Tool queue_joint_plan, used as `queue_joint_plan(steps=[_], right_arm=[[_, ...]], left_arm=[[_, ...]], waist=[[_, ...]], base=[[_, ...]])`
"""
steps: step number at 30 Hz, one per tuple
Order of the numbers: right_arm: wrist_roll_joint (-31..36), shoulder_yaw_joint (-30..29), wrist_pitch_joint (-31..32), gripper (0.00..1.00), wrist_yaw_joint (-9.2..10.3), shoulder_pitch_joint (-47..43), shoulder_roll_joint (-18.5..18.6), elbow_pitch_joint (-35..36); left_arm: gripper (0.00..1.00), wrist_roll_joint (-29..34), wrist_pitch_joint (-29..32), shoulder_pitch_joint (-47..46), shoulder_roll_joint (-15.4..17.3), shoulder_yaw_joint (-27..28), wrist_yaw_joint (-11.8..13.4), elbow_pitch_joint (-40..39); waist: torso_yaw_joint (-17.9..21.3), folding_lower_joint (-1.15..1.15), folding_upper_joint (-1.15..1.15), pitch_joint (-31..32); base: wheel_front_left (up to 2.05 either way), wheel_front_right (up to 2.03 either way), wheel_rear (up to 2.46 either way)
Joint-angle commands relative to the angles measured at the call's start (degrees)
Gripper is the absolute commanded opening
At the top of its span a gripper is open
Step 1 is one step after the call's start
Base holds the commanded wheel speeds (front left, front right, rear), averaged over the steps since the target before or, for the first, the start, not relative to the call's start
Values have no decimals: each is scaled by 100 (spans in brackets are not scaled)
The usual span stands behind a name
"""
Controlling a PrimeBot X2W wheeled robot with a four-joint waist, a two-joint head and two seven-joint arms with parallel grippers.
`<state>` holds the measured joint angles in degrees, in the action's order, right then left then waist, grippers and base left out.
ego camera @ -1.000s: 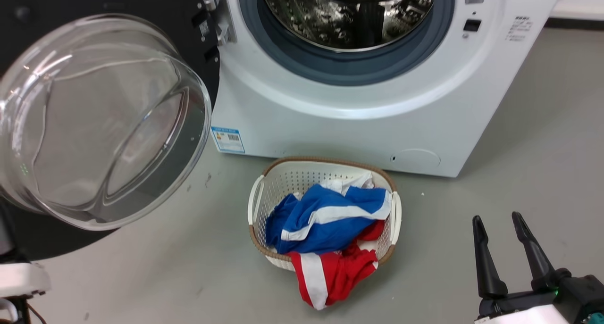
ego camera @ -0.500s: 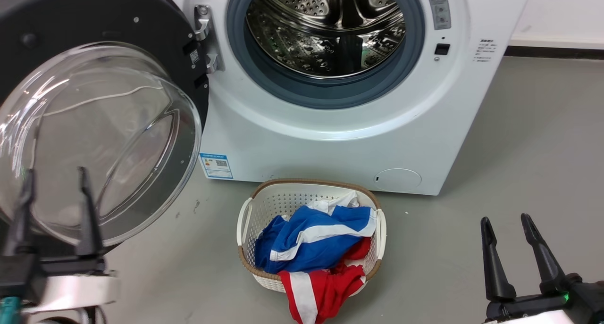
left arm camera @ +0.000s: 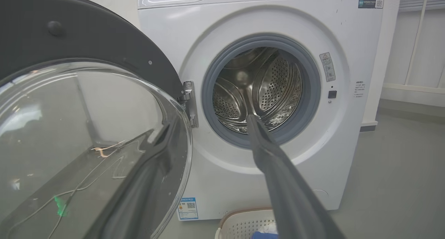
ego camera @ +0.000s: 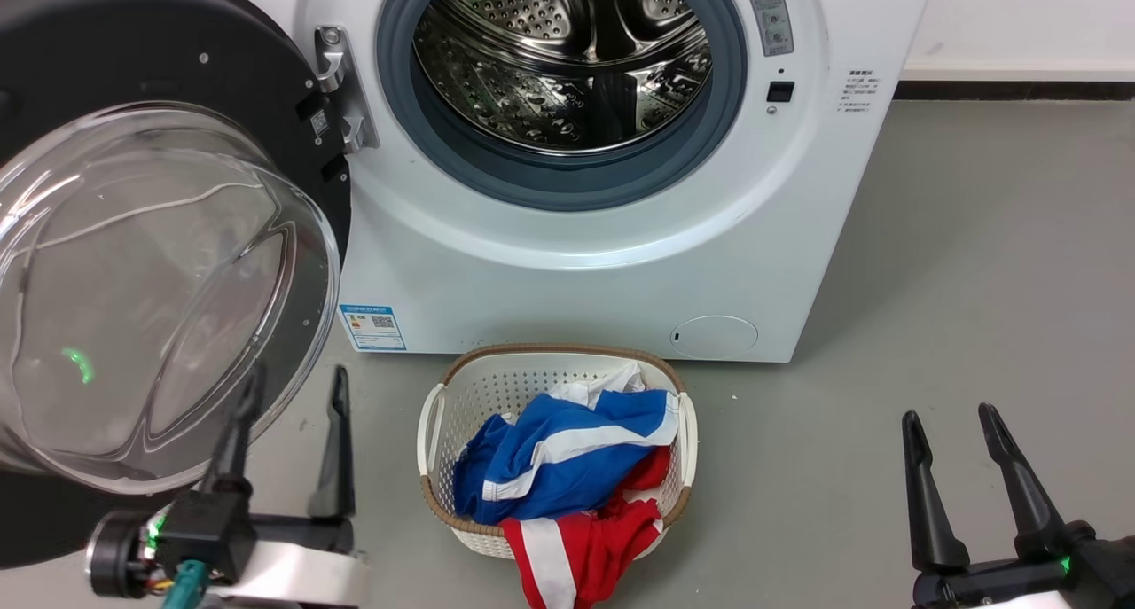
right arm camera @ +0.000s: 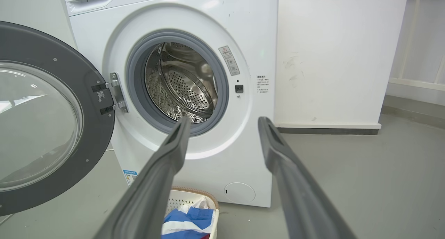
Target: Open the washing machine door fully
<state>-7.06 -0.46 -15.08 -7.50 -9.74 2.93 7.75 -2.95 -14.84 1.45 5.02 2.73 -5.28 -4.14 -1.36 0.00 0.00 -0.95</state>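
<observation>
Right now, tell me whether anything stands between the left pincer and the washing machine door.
Nothing visible does. The left pincer, open, sits right at the lower edge of the washing machine door; whether it touches I cannot tell. The laundry basket stands to its right on the floor, not between them.

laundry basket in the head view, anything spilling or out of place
Yes. A red-and-white garment hangs over the near rim of the white basket toward the floor; the blue one lies inside.

Door (ego camera: 151, 299) standing left of the drum (ego camera: 567, 59), basket (ego camera: 550, 350) on floor (ego camera: 931, 281) before the machine (ego camera: 550, 281) (clothes (ego camera: 559, 454) inside)
</observation>
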Motion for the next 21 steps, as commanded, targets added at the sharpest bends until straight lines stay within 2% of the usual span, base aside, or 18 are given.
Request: queue_joint_plan(steps=[1,12,21], right_arm=[[1,-9,-12,100,1,-71,-10,31],[-103,-2,-12,100,1,-190,-10,-72],[-156,-9,-12,100,1,-249,-10,-210]], left_arm=[[100,-25,-25,96,-26,-61,32,81],[100,-25,-46,335,-128,-141,442,434],[100,8,-37,501,-158,-204,570,475]], waist=[[17,0,0,3],[35,0,0,6],[-24,0,0,29]], base=[[0,0,0],[0,0,0],[0,0,0]])
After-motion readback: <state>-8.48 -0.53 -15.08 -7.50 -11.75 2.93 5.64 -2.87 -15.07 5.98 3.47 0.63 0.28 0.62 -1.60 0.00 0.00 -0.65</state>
